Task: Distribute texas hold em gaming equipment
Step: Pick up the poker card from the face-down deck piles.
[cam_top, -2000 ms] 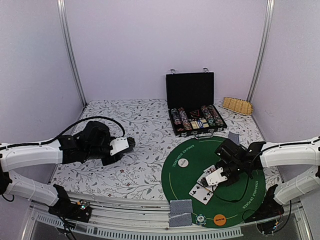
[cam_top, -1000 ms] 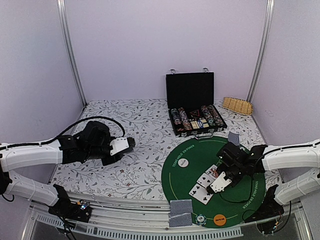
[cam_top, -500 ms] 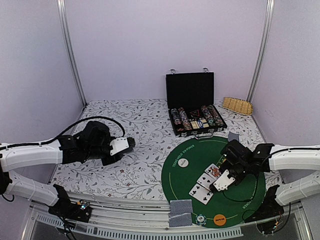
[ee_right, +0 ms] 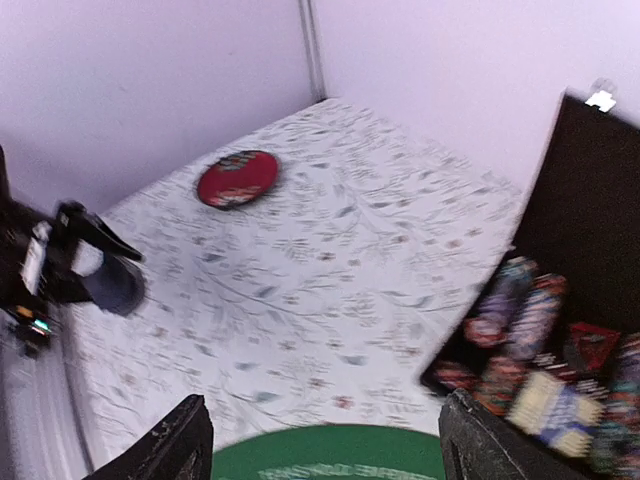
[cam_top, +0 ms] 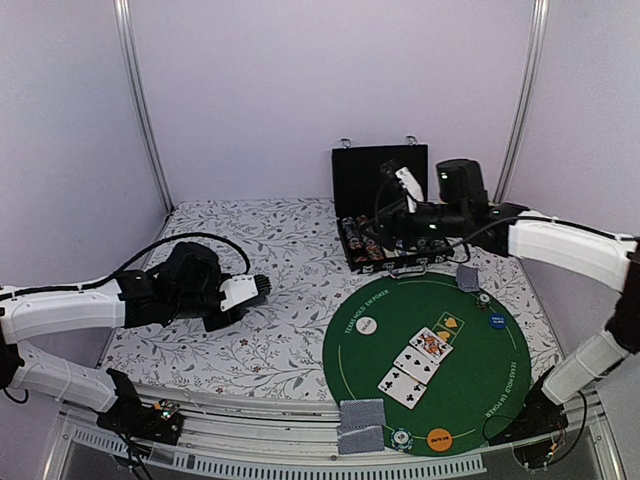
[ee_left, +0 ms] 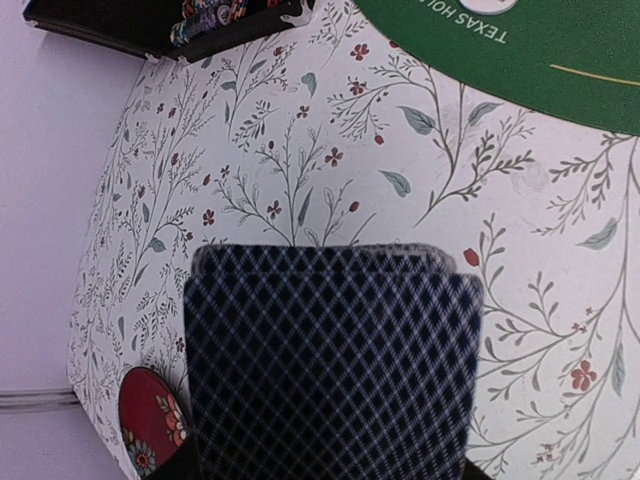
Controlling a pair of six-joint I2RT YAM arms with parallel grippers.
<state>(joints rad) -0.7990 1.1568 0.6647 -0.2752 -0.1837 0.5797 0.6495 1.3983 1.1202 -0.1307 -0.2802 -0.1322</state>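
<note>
Top external view, left gripper point(cam_top: 247, 291) at frame left gripped a card deck point(ee_left: 330, 365), right gripper point(ee_right: 328, 435) hovered over chip case point(cam_top: 362, 182) at upper centre, fingers point(ee_right: 185, 448) wide apart.

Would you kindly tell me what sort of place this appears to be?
Probably a robot test booth staged as a poker table: lilac walls with metal posts enclose a floral tablecloth, a green poker mat and an open chip case.

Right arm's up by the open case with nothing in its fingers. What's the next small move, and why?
Probably move the right gripper left to take a card from the deck. It hangs open and empty over the chips, three cards lie face up on the mat, and the left gripper holds the deck.
</note>
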